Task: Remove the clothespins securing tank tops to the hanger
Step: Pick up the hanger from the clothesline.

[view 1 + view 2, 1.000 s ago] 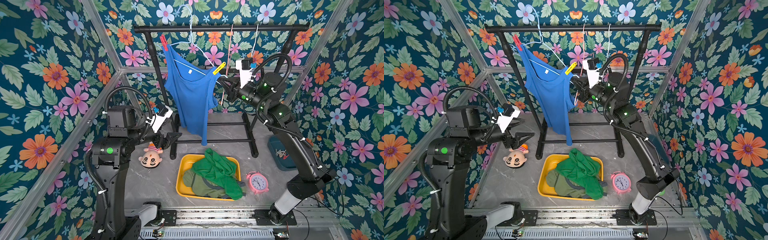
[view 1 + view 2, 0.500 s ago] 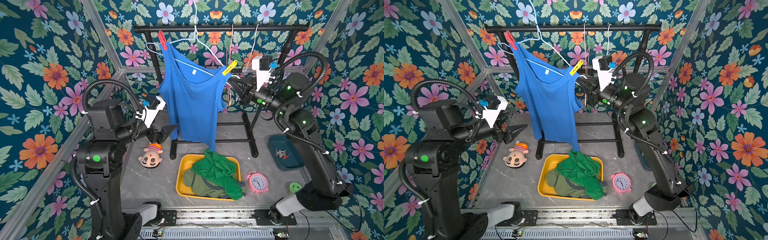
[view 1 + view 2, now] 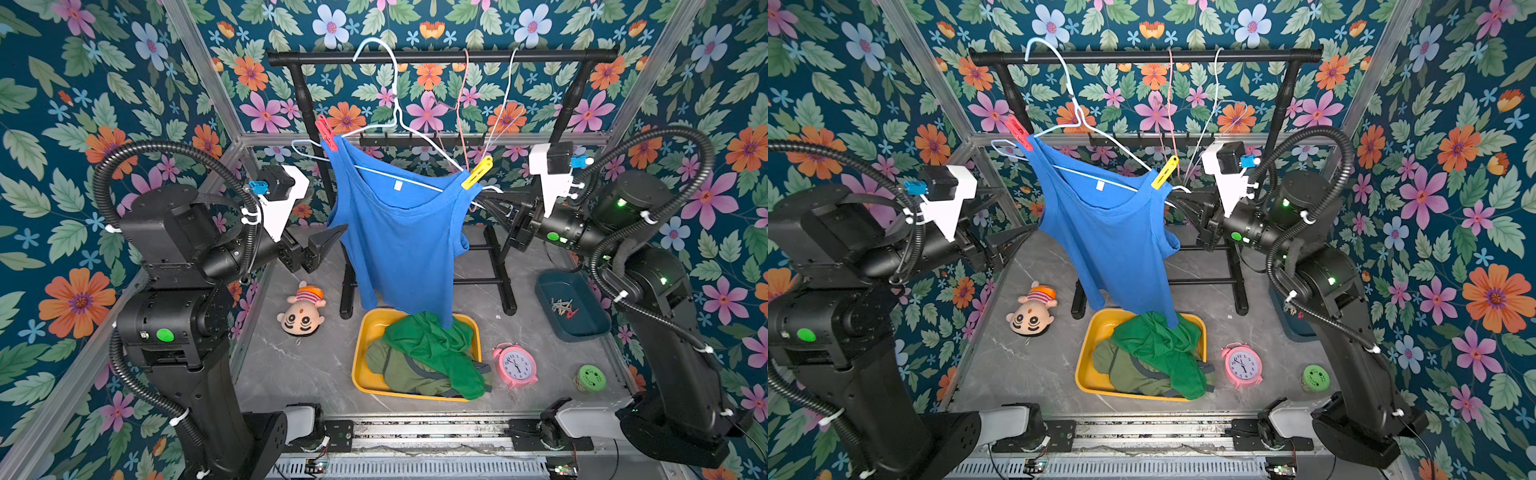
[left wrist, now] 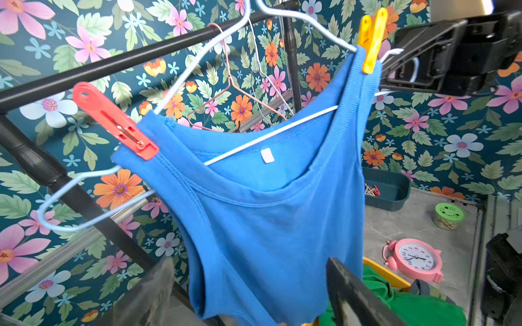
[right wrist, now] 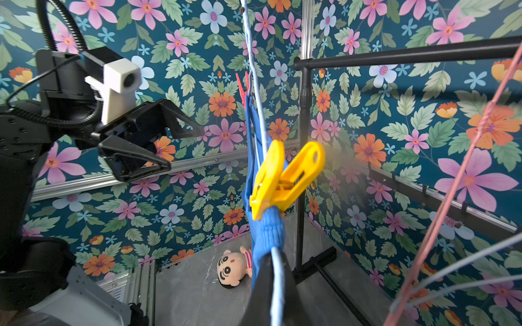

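Observation:
A blue tank top [image 3: 403,249] hangs on a pale-blue wire hanger [image 3: 395,104] held clear of the black rail. A red clothespin [image 3: 326,132] [image 4: 113,121] clamps one strap. A yellow clothespin [image 3: 477,172] [image 5: 282,180] clamps the other strap. My right gripper [image 3: 482,199] [image 5: 272,251] is shut on the hanger's wire end [image 5: 278,282], just below the yellow pin. My left gripper [image 3: 332,241] [image 4: 248,262] stands open beside the shirt's other edge, below the red pin, with nothing between its fingers. A green tank top [image 3: 436,345] and an olive one [image 3: 395,370] lie in the yellow tray [image 3: 361,332].
A doll [image 3: 301,309] lies on the floor left of the tray. A pink clock [image 3: 515,365] and a green jar [image 3: 591,378] stand to the right. A dark bin [image 3: 573,303] holds loose pins. Bare pink and white hangers [image 3: 461,104] hang on the rack [image 3: 440,56].
My right gripper has drawn the hanger's end right and away from the rail, which turned the blue shirt to face front. My left gripper has risen toward the shirt's edge, its jaws slightly wider.

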